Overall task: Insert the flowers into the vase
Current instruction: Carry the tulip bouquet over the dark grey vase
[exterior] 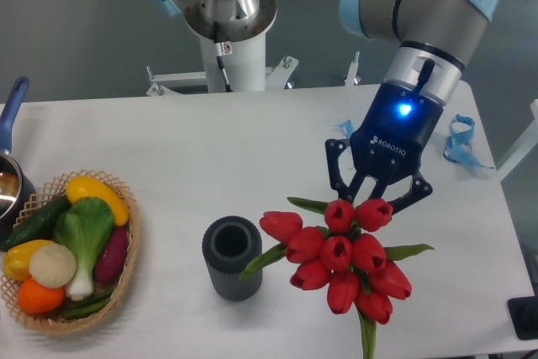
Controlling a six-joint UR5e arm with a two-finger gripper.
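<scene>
Trouble could have come from how big the flowers (340, 256) were. The bunch of red heads looked wider than the round mouth of the vase (232, 257), so I think it could have bumped the rim and knocked the little vase over. A long green leaf already overlapped the vase's side in view, well above it, and it could have caught on the rim. The stems might also have missed the hole, since they had to go in first.

White table (210, 149) was the biggest thing, with the robot arm (420, 14) over its right side. A basket (126, 245) of toy vegetables sat at the left edge, well apart from the rest.

The flowers were right of the middle, near the front edge, just beside the vase on its right. They hung above the table. The long line of the bunch ran from the back toward the front. The red heads filled the far and middle part, and one green leaf stuck out at the front.

The gripper (377, 195) was at the far end of the bunch. Its black fingers were spread around the top red heads. It really held the flowers.
</scene>
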